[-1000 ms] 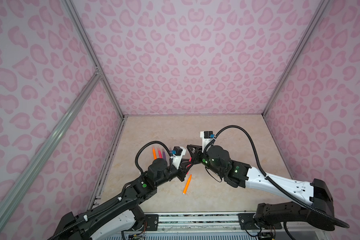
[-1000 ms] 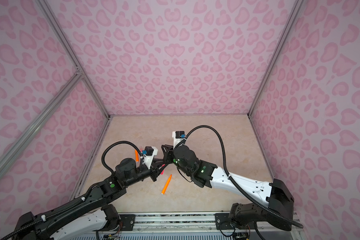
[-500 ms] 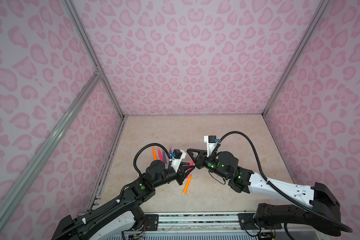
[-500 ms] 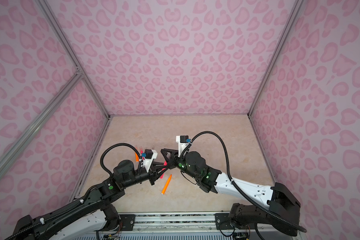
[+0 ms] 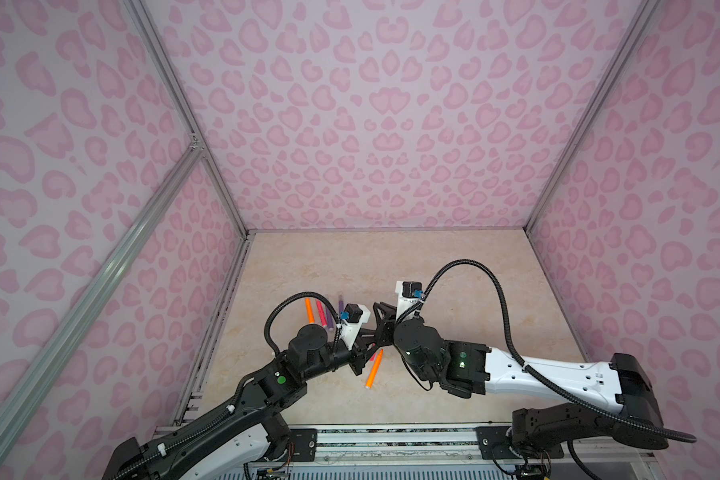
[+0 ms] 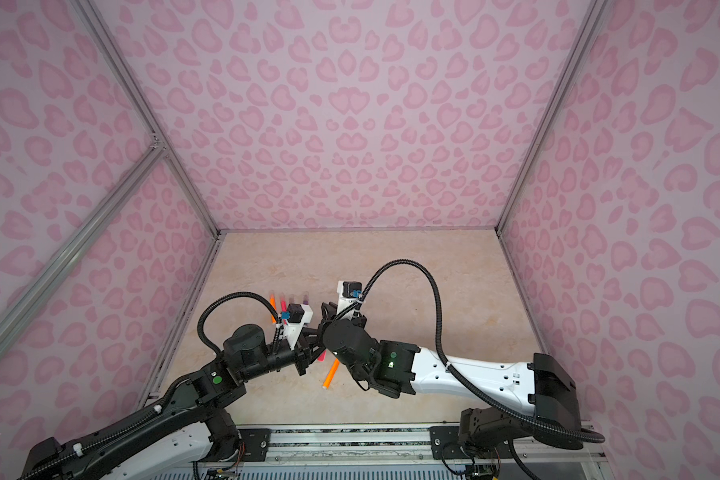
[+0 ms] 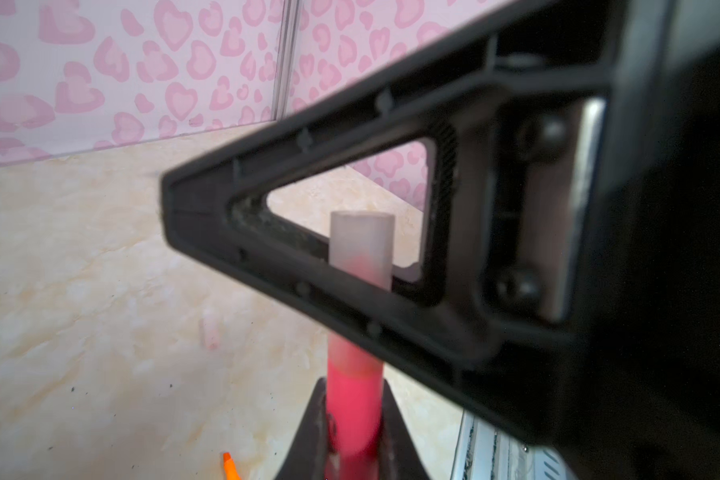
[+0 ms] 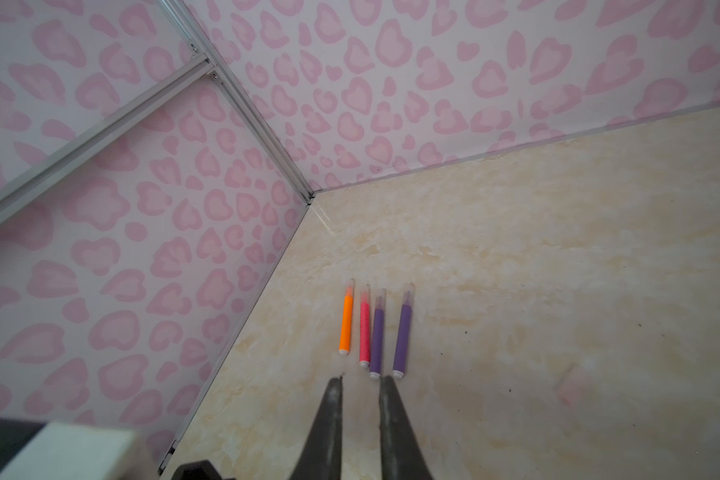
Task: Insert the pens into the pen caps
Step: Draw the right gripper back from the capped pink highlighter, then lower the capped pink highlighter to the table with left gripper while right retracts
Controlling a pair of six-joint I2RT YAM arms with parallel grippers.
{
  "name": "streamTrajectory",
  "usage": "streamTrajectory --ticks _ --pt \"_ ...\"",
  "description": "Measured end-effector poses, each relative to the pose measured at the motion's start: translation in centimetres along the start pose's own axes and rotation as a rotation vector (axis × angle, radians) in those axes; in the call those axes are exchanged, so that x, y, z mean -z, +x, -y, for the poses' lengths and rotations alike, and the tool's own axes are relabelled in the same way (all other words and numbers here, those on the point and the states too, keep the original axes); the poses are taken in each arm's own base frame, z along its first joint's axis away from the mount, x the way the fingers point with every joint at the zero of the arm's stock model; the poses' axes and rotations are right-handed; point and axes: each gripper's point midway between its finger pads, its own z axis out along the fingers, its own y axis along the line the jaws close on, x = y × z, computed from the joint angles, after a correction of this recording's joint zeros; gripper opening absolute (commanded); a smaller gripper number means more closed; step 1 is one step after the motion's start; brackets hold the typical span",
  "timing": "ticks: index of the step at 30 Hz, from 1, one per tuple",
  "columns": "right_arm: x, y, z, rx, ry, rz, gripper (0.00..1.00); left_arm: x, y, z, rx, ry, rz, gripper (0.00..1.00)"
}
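Observation:
My left gripper [image 7: 354, 386] is shut on a pink pen [image 7: 353, 411] that stands up out of its jaws. A translucent pen cap [image 7: 360, 237] sits over the pen's far end. My right gripper [image 8: 360, 380] crosses in front, its fingers closed to the cap's width around it. In both top views the two grippers meet at the table's near middle [image 5: 366, 347] [image 5: 379, 311]. An orange pen [image 5: 374, 369] lies loose and uncapped just in front of them. Several capped pens, orange [image 8: 346, 322], pink [image 8: 364, 330] and two purple [image 8: 377, 336], lie in a row.
A loose pen cap [image 7: 211, 332] lies on the beige table beyond the held pen. Pink-patterned walls [image 5: 371, 124] close in three sides, and the left wall runs close to the pen row. A metal rail [image 5: 391, 440] runs along the front edge.
The grippers have stayed together on the pink pen and cap. My right wrist swung out to the right, then came back left. The left arm barely moved.

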Motion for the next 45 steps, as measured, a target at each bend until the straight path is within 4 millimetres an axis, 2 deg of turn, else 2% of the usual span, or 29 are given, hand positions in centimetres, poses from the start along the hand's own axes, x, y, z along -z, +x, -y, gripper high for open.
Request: streamTrajectory --ticks 7,12,17,18,21,23,24,26,29,32,35,39,42,45 --pt "-1.1 1.3 0.5 -0.022 0.067 -0.003 0.0 0.5 1.1 -1.3 -0.007 -0.076 -0.029 0.04" --pt "-1.3 1.4 0.7 -0.043 0.054 -0.003 0.0 0.4 1.3 -1.5 -0.013 -0.083 -0.035 0.04" --pt "-1.7 1.1 1.8 -0.078 0.018 -0.029 0.0 -0.6 1.5 -1.9 -0.007 -0.094 -0.06 0.04" --pt "-1.7 0.9 1.9 -0.084 0.011 -0.032 0.06 -0.8 1.4 -1.9 -0.007 -0.094 -0.06 0.04" --pt "-1.6 0.2 2.3 -0.098 -0.005 -0.036 0.34 -1.3 0.9 -1.9 -0.009 -0.09 -0.051 0.04" --pt "-1.1 0.2 2.6 -0.078 -0.013 -0.058 0.5 -1.4 0.0 -3.9 0.02 -0.2 -0.019 0.04" --pt "-0.8 0.2 3.0 -0.059 -0.008 -0.067 0.55 -1.4 -0.6 -5.3 0.041 -0.276 0.006 0.04" --pt "-0.4 -0.2 4.0 -0.045 0.01 -0.069 0.62 -1.6 -1.2 -6.4 0.054 -0.345 0.024 0.04" --pt "0.5 -1.4 6.1 -0.043 0.043 -0.04 0.69 -2.3 -0.9 -8.8 0.095 -0.461 -0.004 0.04" --pt "1.8 -2.5 8.3 -0.045 0.065 -0.004 0.73 -3.1 0.1 -12.0 0.147 -0.598 -0.07 0.04" --pt "2.8 -4.0 11.5 -0.062 0.128 0.05 0.75 -3.7 2.0 -15.9 0.226 -0.735 -0.162 0.04" --pt "3.8 -4.9 17.4 -0.097 0.253 0.118 0.76 -4.0 6.2 -20.5 0.341 -0.877 -0.324 0.03" --pt "4.1 -4.5 22.9 -0.118 0.385 0.151 0.79 -4.7 8.9 -21.5 0.383 -0.906 -0.439 0.03" --pt "4.4 -3.8 28.9 -0.136 0.547 0.159 0.79 -5.4 10.4 -22.0 0.398 -0.919 -0.512 0.03"
